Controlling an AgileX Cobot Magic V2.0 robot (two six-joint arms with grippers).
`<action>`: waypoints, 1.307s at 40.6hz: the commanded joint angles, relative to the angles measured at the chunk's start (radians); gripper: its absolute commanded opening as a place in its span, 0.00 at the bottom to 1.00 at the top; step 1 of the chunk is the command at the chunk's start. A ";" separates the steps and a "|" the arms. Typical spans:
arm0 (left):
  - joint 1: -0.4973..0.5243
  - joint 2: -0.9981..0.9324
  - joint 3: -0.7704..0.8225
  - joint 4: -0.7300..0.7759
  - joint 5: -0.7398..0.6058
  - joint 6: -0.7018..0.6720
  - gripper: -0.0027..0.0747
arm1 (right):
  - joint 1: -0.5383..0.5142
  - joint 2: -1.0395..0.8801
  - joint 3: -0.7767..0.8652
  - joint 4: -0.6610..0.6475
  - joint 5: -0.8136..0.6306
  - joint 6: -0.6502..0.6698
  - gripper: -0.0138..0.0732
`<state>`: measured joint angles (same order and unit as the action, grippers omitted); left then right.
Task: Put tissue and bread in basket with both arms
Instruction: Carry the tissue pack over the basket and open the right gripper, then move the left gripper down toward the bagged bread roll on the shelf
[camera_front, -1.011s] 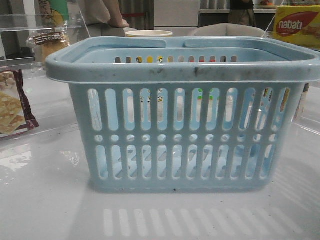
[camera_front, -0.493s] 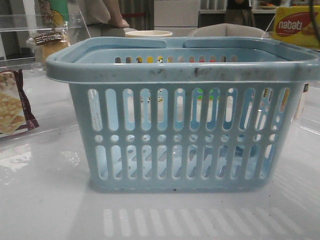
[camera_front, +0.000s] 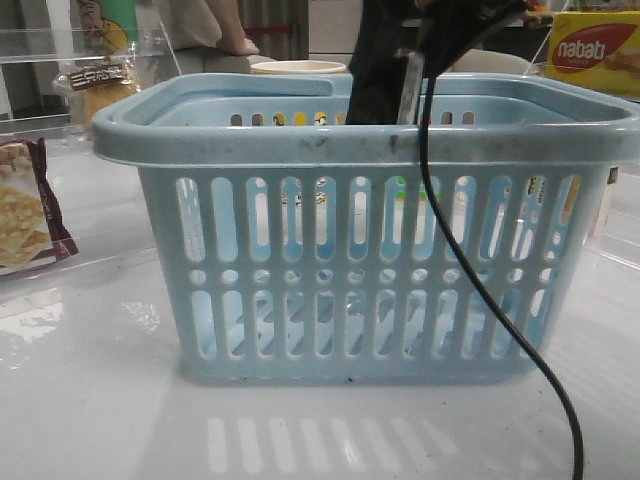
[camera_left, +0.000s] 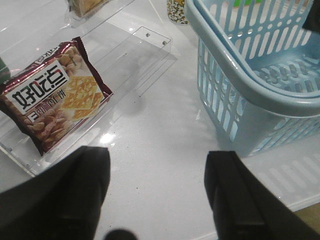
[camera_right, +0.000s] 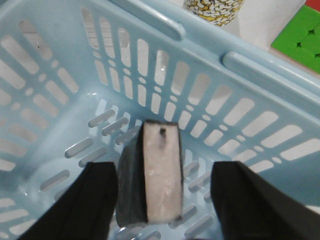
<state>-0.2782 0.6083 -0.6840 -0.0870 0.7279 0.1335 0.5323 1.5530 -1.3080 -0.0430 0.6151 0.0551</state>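
The light-blue basket (camera_front: 350, 145) stands mid-table; it also shows in the left wrist view (camera_left: 250, 90) and the right wrist view (camera_right: 45, 65). My right gripper (camera_front: 385, 100) reaches down into it from above. In the right wrist view its jaws (camera_right: 165, 172) are wide open. The tissue (camera_right: 160, 170), a dark pack with a pale beige face, stands on edge between them over the basket floor, close to one finger and clear of the other. The bread (camera_front: 100, 85) lies at the far left behind the basket. My left gripper (camera_left: 157, 165) is open and empty over bare table.
A maroon-edged cracker packet (camera_left: 55, 97) lies on a clear acrylic tray (camera_left: 145, 55) left of the basket. A yellow nabati box (camera_front: 595, 50) stands at the far right. A yellow patterned cup (camera_right: 212, 7) and a green cube (camera_right: 300, 32) sit beyond the basket. A black cable (camera_front: 470, 290) hangs across the basket's front.
My right arm has come into the front view from above and lowered into the basket, its cable now hanging across the basket's front. Basket and bread have not moved.
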 joint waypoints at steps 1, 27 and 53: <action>-0.005 0.008 -0.026 -0.012 -0.071 -0.001 0.65 | -0.001 -0.044 -0.027 -0.003 -0.085 -0.002 0.83; -0.005 0.008 -0.026 -0.012 -0.071 -0.001 0.65 | -0.001 -0.575 0.321 -0.060 -0.082 -0.002 0.83; -0.005 0.008 -0.026 -0.023 -0.125 -0.001 0.65 | -0.001 -0.993 0.652 -0.061 -0.064 -0.002 0.83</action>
<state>-0.2782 0.6083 -0.6840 -0.0891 0.7061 0.1335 0.5323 0.5637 -0.6303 -0.0865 0.6191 0.0551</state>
